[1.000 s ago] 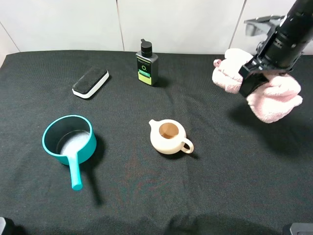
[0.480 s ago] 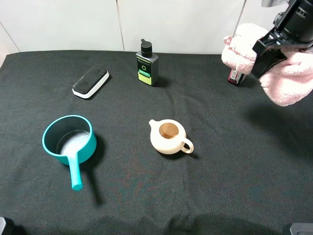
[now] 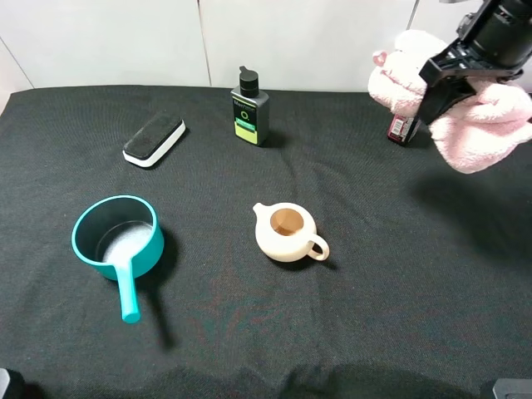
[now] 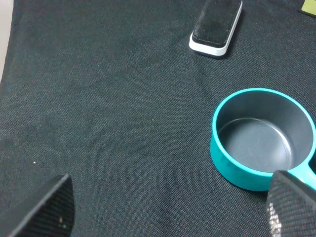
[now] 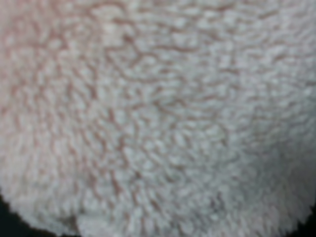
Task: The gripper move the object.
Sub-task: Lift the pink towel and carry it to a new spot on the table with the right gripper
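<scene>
The pale-pink fluffy towel bundle (image 3: 482,125) hangs in the air at the far right of the exterior high view, held across its middle by my black right gripper (image 3: 445,83), which is shut on it. Its two lumps bulge on either side of the gripper. In the right wrist view the pink towel (image 5: 158,113) fills the whole picture and hides the fingers. My left gripper (image 4: 168,207) shows only its two black fingertips (image 4: 47,207), spread wide apart and empty above the black cloth, near the teal pan (image 4: 264,138).
On the black cloth are a teal saucepan (image 3: 116,241), a cream teapot (image 3: 287,233), a black-and-white eraser block (image 3: 154,139), a dark pump bottle (image 3: 249,108) and a small red bottle (image 3: 401,129) behind the towel.
The right gripper lifted the towel up and to the right, uncovering the small red bottle, then shifted slightly back left. The other objects have not moved.
</scene>
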`<state>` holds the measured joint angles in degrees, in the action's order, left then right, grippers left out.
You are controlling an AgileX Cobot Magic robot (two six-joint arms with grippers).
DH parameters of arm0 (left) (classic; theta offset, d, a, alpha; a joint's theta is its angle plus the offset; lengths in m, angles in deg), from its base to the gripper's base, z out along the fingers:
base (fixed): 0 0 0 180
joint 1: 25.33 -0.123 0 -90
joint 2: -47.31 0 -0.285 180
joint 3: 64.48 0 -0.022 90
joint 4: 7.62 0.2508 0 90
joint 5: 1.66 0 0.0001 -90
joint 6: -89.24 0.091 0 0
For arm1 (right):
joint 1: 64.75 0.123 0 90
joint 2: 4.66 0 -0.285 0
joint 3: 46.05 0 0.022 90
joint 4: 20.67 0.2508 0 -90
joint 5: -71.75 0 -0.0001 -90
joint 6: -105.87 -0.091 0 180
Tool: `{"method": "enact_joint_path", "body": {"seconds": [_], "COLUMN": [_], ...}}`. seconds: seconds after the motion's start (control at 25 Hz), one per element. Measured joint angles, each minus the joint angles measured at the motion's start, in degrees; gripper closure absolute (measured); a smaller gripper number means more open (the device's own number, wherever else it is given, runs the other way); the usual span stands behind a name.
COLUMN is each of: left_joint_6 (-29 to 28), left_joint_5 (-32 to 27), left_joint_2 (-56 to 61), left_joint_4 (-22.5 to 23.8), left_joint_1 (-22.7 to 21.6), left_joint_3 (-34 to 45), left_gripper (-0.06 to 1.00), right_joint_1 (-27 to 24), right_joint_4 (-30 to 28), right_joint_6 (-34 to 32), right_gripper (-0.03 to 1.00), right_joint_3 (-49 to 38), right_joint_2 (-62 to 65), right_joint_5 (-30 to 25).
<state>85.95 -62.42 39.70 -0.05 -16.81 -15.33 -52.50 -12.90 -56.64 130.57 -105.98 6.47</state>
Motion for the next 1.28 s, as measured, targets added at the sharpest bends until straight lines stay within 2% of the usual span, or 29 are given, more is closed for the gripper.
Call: {"method": "enact_joint_path", "body": {"seconds": [0.28,0.92,1.28], "left_joint_6": [0.0,0.0,0.0], "left_joint_5": [0.0,0.0,0.0], "left_joint_2": [0.0,0.0,0.0], "left_joint_4": [0.0,0.0,0.1], "left_joint_1": [0.0,0.0,0.0], "left_joint_3": [0.0,0.0,0.0], "left_gripper": [0.13,0.13,0.13], "right_joint_1": [2.9,13.3,15.8], "right_joint_4": [0.6,0.8,1.6], "right_joint_6": [0.0,-0.6,-0.4], "right_gripper": [0.57,0.57,0.57], "right_joint_3": [2.1,13.1,14.0], "right_joint_2": [-3.9,-16.5,-21.8], "right_joint_5": [1.2,1.2,3.2]}}
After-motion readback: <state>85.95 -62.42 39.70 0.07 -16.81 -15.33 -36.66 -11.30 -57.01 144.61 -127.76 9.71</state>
